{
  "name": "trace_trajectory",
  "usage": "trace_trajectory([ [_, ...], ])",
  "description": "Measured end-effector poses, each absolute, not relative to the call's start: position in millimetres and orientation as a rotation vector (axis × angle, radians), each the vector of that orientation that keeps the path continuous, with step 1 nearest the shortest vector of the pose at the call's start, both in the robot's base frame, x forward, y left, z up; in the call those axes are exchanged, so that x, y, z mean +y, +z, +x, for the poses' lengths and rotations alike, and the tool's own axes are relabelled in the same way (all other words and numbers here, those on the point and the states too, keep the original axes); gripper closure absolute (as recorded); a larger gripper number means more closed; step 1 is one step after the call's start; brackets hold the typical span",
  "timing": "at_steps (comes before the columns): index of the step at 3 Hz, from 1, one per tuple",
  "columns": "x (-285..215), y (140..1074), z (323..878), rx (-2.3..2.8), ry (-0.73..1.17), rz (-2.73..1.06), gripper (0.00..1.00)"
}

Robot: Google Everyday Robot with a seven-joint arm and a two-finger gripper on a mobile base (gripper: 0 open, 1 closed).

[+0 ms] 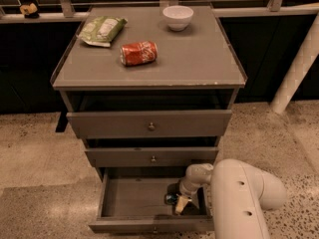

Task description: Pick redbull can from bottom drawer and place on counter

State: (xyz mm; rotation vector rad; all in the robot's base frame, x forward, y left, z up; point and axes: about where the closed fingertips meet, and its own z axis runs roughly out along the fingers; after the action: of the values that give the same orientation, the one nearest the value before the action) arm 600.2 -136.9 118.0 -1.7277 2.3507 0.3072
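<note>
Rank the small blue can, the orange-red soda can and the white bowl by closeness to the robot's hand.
Hand in the bottom drawer.
1. Small blue can, beside it.
2. Orange-red soda can, counter middle.
3. White bowl, counter's back.

At right end of bottom drawer (pixel 130 199), jaws just beside redbull can (pixel 171 199).

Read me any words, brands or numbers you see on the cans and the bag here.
No text can be read.
The orange-red can: white markings, too blurred.
The green bag: pale label, too blurred.
The redbull can, by the gripper in the bottom drawer: markings too small.
</note>
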Motion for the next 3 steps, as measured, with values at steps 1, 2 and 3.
trace_trajectory([
  [1,-136.9,118.0,600.2,2.351,0.307,-1.728,0.0],
  [2,-136.9,118.0,600.2,2.351,0.307,-1.728,0.19],
  [3,-136.9,117.9,600.2,2.351,0.307,-1.728,0.42],
])
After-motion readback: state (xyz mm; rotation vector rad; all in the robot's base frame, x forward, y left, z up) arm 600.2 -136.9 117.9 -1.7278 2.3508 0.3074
